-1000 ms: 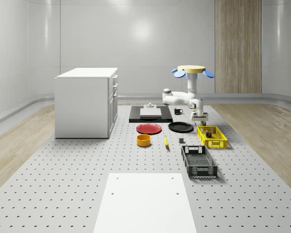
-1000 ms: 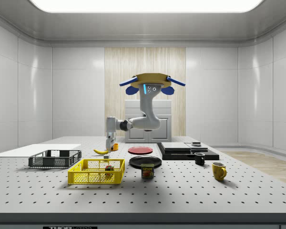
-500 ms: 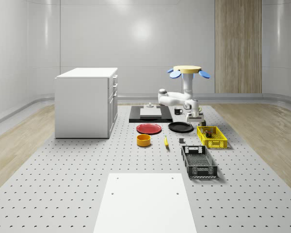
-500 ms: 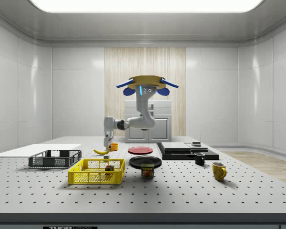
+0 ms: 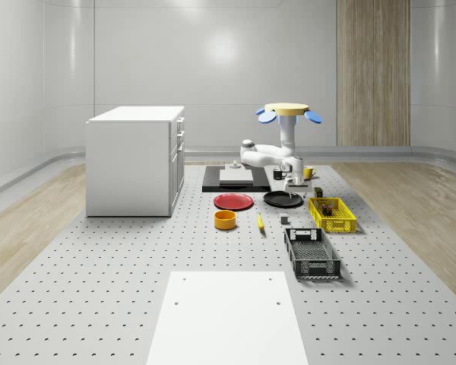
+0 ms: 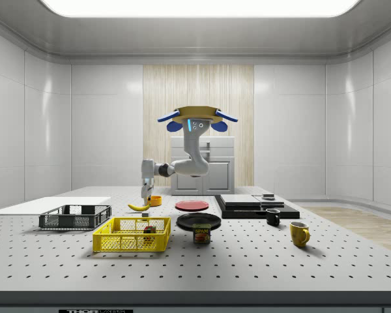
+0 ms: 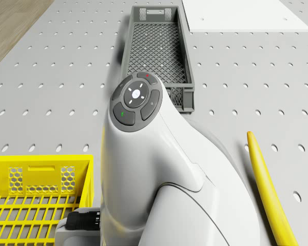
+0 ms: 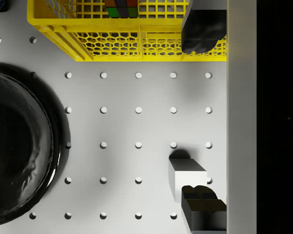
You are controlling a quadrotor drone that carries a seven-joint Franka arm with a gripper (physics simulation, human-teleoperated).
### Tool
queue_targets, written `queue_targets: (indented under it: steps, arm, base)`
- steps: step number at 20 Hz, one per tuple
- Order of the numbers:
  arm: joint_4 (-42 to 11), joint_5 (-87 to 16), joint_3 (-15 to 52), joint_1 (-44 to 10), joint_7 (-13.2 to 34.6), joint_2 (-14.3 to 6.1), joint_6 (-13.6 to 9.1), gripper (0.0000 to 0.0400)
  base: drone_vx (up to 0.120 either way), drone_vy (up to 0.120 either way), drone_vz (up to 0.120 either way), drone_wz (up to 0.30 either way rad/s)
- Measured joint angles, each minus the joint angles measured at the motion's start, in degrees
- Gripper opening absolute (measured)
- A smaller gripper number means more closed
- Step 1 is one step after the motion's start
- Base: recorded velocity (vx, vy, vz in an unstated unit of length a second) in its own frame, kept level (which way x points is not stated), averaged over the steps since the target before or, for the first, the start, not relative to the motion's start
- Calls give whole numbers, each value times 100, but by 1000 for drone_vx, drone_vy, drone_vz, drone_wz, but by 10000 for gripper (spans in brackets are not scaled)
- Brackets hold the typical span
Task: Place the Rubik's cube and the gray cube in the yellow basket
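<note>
On the whole-scene view's left, a white cabinet [image 5: 137,160] stands on the perforated table [image 5: 99,289]. To its right, an orange bowl [image 5: 226,220] is placed just in front of a red plate [image 5: 234,201], and a banana [image 5: 260,221] lies beside the bowl. The gray cube [image 8: 184,174] rests on the bare table right of the banana, in front of the black plate [image 5: 283,199] and apart from it. The drone [image 5: 289,112] hovers above the far part of the table, over the black plate, with the arm reaching down and forward. The gripper [image 8: 203,119] is held above the bare table between the black plate and the yellow basket [image 5: 332,214], pointing down. In the wrist view the two fingers [image 8: 203,29] are spread wide and nothing is clamped between them; one fingertip overlaps the edge of the gray cube, and contact cannot be determined. The Rubik's cube [image 8: 122,7] lies inside the yellow basket, against the wall nearest the gripper. Slightly further left and nearer the whole-scene camera, a black crate [image 5: 311,252] is set in front of the yellow basket.
</note>
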Motion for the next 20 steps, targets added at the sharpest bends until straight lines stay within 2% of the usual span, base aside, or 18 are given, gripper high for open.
queue_targets:
  steps: [9,14,18,20]
  arm:
    - [0,10,4,-2,1,-27,25,400]
    - [0,15,5,-3,2,-39,37,400]
    - [1,18,7,-3,2,-48,45,400]
    - [1,20,7,-3,2,-52,48,400]
  base:
    - [0,-120,-111,0]
    - [0,-120,-8,0]
    - [110,-110,0,0]
    - [60,0,-20,0]
